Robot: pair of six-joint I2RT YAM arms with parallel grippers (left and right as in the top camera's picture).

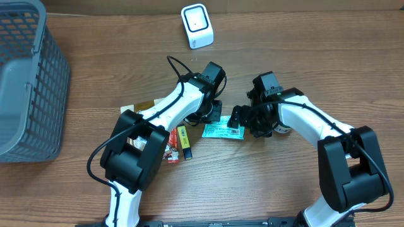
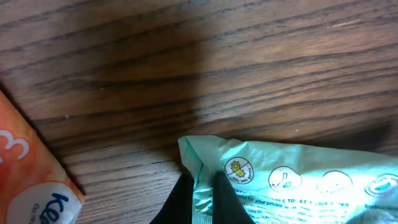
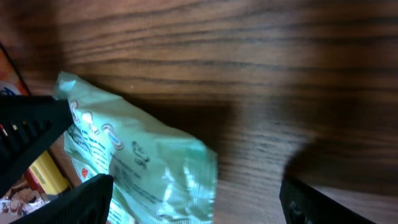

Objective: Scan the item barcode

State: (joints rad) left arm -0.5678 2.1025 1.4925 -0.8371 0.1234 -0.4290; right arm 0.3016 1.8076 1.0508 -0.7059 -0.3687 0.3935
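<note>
Overhead — grey basket (image 1: 53,82) well apart from green packet (image 1: 222,130).

Shop checkout mock-up: scanner (image 1: 197,25), basket (image 1: 53,82)

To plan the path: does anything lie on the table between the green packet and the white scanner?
Nothing visible does. Bare wood shows between the green packet, pinched by the left gripper, and the white scanner, though the left arm covers part of it.
</note>
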